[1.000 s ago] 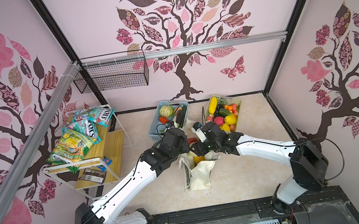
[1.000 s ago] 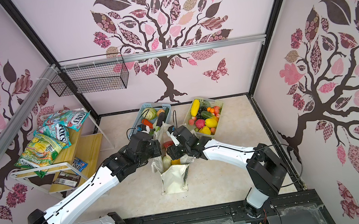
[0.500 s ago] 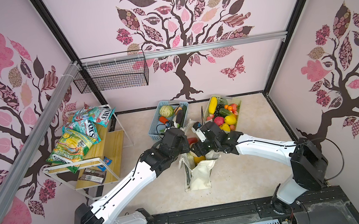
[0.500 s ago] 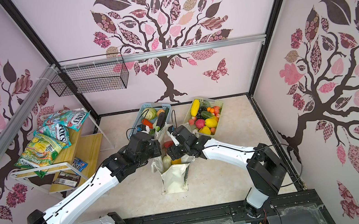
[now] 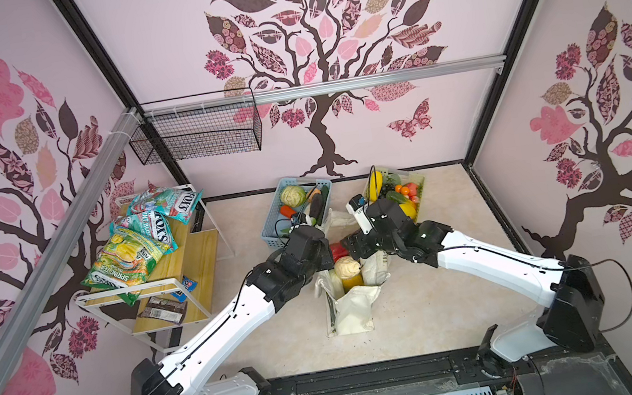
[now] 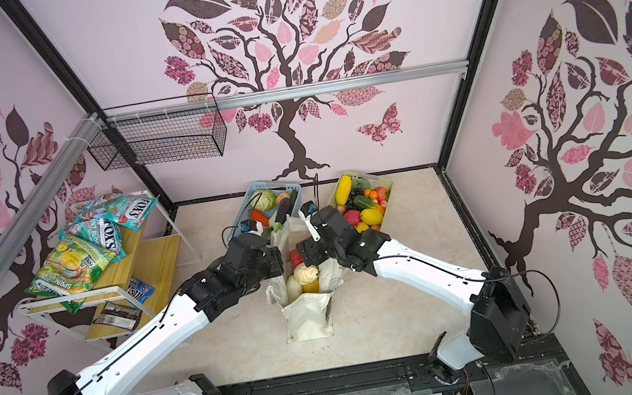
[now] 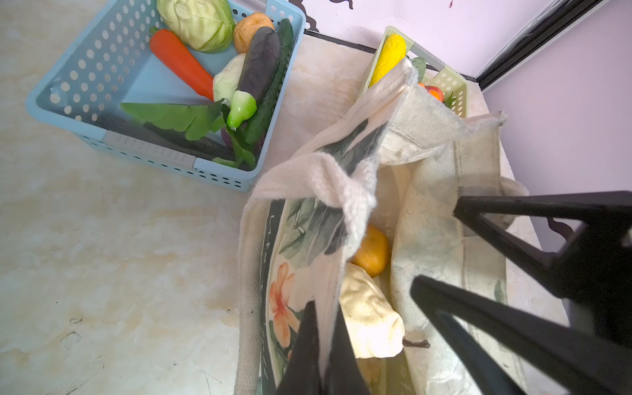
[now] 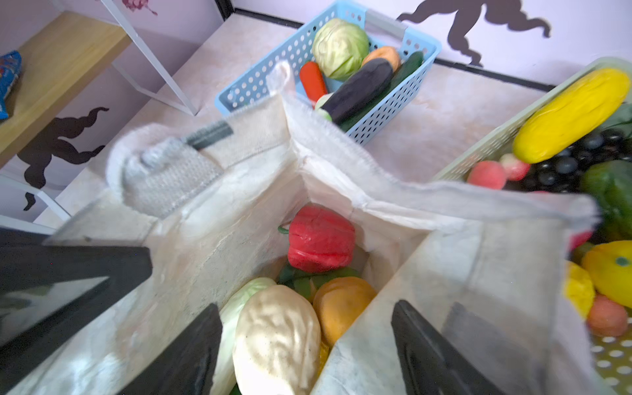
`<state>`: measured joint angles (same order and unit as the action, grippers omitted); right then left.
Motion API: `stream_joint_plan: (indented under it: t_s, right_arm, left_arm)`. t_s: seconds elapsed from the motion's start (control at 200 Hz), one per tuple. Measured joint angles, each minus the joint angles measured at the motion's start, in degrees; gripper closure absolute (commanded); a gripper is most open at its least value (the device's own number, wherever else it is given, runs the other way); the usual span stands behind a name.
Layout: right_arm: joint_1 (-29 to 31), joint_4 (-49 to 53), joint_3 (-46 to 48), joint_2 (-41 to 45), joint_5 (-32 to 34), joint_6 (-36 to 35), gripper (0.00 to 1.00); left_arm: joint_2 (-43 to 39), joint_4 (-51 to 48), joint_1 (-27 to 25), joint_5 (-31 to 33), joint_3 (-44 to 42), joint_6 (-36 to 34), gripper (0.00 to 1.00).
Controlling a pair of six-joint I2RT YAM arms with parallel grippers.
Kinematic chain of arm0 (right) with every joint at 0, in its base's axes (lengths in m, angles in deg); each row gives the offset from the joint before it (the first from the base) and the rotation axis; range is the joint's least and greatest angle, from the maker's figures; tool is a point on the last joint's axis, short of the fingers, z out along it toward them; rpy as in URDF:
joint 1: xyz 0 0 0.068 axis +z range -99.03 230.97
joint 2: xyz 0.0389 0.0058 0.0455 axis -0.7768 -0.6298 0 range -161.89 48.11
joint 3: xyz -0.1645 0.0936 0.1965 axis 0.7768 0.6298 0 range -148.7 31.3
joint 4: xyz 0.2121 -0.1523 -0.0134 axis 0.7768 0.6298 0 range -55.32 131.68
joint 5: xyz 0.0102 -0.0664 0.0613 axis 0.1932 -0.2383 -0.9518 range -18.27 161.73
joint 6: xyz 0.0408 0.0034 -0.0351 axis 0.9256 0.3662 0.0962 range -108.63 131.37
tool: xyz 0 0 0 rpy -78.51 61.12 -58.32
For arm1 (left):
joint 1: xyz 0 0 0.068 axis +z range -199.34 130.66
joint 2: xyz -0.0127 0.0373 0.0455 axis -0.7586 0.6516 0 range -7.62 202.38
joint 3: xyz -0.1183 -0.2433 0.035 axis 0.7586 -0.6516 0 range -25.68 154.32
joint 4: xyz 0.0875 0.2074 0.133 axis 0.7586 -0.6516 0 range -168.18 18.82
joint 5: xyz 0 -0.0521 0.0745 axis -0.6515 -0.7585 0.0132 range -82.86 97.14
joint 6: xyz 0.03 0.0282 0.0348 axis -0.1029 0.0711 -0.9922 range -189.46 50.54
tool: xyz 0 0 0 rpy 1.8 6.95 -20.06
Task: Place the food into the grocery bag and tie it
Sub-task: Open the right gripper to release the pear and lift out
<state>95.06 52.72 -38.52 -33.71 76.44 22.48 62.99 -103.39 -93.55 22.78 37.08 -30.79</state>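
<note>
Our right gripper (image 8: 302, 309), jaws wider now, empty over the grocery bag (image 5: 353, 313); left gripper (image 7: 324, 318) still tight on its rim.

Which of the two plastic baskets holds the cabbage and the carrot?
The light blue basket: it holds the cabbage and carrot. The pale green basket holds yellow corn and dark grapes instead.

Bright, even, diffuse light in both top views; only soft shadows on the pale floor (image 5: 427, 317), and wide-angle stretch splays the black corner posts (image 5: 512, 40) toward the edges. Right wrist view is motion-blurred, worst along the grocery bag (image 8: 342, 164) rim. Left wrist view is sharp, the light blue basket (image 7: 68, 113) crisp.
</note>
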Motion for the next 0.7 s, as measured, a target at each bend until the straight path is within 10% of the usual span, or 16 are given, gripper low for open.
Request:
stream_joint_plan:
  t_s: [0.7]
  right_arm:
    - [-7.10,2.51,9.86,11.63,4.44,0.96,0.29]
  left_arm:
    - [0.04,0.00,-0.04,-0.02,0.00,0.04,1.00]
